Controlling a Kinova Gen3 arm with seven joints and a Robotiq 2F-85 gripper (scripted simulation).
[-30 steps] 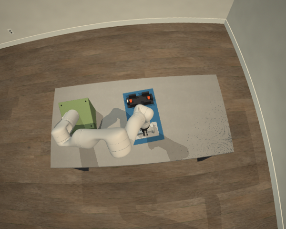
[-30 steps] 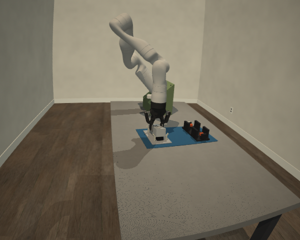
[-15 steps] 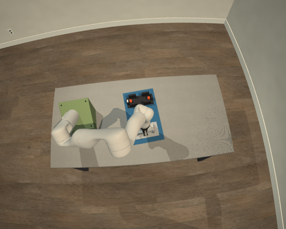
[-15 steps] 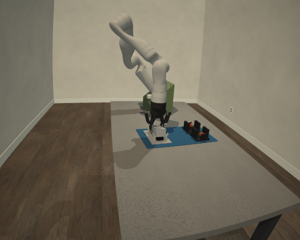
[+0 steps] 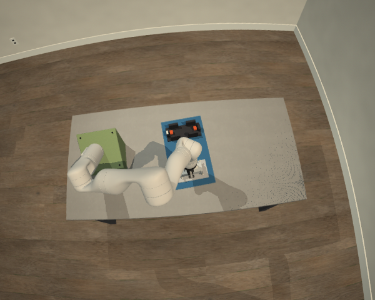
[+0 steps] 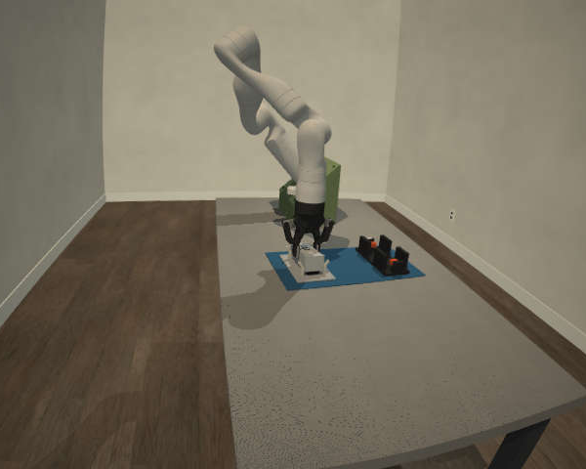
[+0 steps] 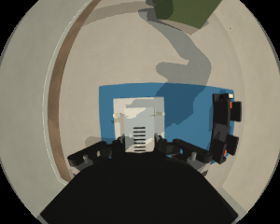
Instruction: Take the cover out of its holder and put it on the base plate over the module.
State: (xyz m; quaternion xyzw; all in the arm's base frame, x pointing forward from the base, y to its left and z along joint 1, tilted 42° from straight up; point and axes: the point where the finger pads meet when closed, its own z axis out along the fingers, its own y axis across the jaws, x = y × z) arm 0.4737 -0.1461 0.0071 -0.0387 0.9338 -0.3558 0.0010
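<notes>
The white cover (image 6: 312, 261) (image 7: 140, 133) is a small box with a vented top. It sits low over the white base plate (image 6: 309, 273) at the near end of the blue mat (image 6: 344, 266). The module is hidden under it. My gripper (image 6: 306, 247) comes straight down and is shut on the cover, one black finger on each side wall. In the overhead view the gripper (image 5: 190, 172) stands over the base plate (image 5: 194, 174). The black holder (image 5: 182, 130) with orange clips stands empty at the far end of the mat, and shows in the side view (image 6: 383, 254).
A green box (image 5: 102, 148) stands at the table's left end beside my arm's base. The holder (image 7: 224, 127) lies to the right in the wrist view. The grey table's edges run far from the mat's long sides.
</notes>
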